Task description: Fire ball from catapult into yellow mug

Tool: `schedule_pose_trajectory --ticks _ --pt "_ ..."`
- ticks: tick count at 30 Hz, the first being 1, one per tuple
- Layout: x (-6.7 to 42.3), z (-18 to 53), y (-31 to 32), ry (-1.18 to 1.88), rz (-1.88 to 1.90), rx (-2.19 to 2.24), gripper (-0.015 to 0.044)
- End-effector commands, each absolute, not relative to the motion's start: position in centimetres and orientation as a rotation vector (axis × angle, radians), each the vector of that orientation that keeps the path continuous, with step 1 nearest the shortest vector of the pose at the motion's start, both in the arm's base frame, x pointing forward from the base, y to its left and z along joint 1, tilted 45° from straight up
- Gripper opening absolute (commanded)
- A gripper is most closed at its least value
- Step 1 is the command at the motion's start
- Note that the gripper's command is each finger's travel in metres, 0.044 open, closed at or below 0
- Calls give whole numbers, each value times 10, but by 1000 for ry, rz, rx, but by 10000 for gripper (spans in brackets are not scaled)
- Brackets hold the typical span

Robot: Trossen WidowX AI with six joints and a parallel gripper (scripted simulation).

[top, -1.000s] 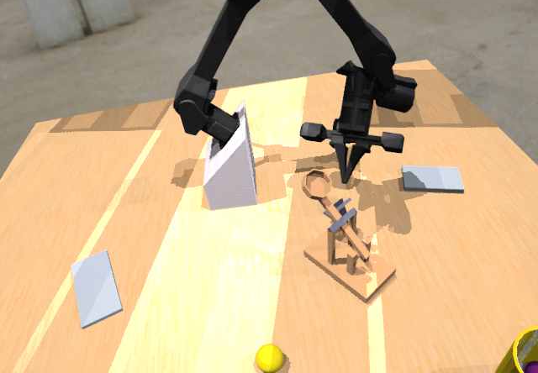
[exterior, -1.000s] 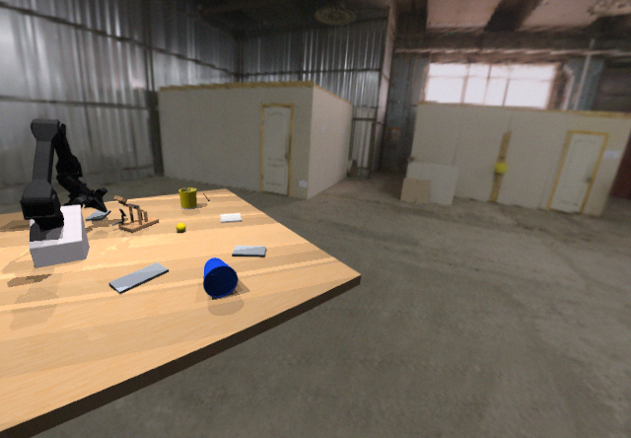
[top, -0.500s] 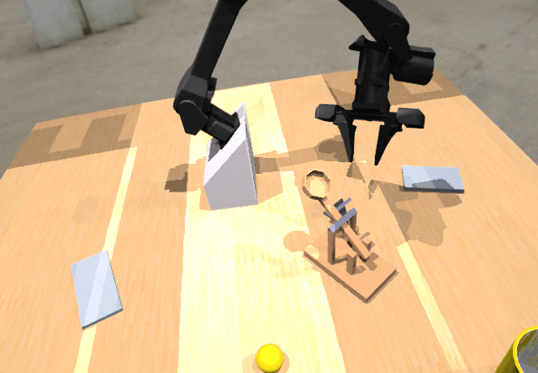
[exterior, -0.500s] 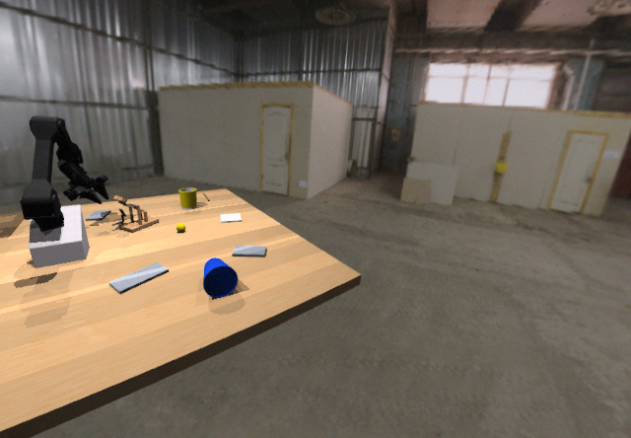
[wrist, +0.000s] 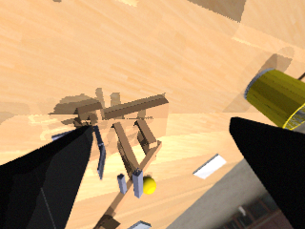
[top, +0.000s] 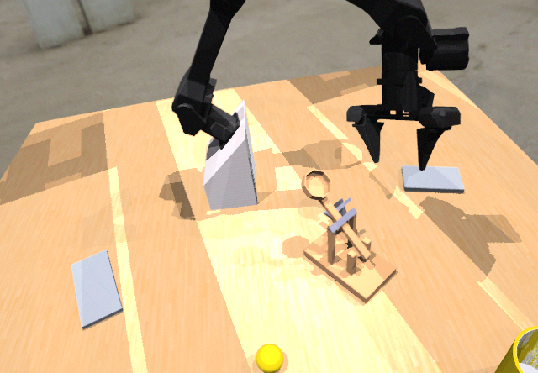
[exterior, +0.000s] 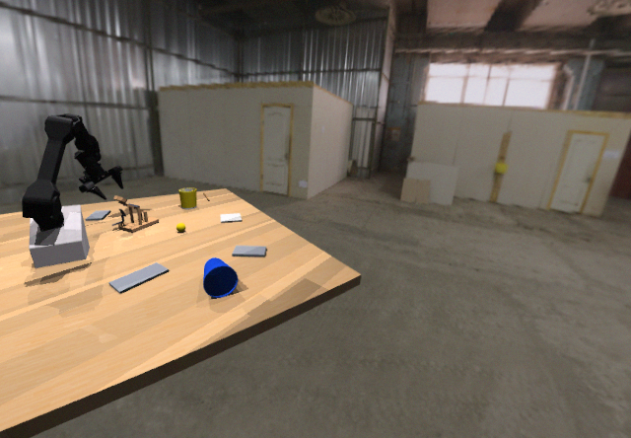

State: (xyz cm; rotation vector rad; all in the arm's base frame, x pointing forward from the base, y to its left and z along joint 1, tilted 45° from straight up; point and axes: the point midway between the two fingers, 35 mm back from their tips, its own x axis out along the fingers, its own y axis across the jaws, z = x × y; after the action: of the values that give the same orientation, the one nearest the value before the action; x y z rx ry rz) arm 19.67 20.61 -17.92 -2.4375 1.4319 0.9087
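Note:
The wooden catapult [top: 351,235] [exterior: 142,226] [wrist: 125,145] stands on the table with its arm slanting and its cup end raised. Its round cup [top: 316,186] holds no ball. The yellow mug [top: 508,360] [exterior: 187,198] [wrist: 276,95] stands upright beyond the catapult's base end; only a small pale part of its inside shows, so I cannot tell what it holds. A yellow ball [top: 269,358] [exterior: 180,227] [wrist: 150,186] lies on the table. My gripper [top: 399,165] [exterior: 113,192] [wrist: 162,128] is open wide and empty, raised above the table behind the catapult, touching nothing.
A blue cup [exterior: 216,272] lies on its side near the table's edge. Thin grey slabs [top: 96,288] [top: 433,179] [exterior: 249,251] and a white one [exterior: 231,217] [wrist: 210,167] lie flat. The arm stands on a pale block [top: 234,182].

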Motion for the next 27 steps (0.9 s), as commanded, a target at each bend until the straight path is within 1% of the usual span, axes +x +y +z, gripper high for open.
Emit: schedule_pose_trajectory --ticks 1,22,27 --pt "214 -178 219 1413 869 -2311 440" --pt "287 -174 253 1369 660 -1803 440" --pt "312 -169 261 1343 601 -1669 440"
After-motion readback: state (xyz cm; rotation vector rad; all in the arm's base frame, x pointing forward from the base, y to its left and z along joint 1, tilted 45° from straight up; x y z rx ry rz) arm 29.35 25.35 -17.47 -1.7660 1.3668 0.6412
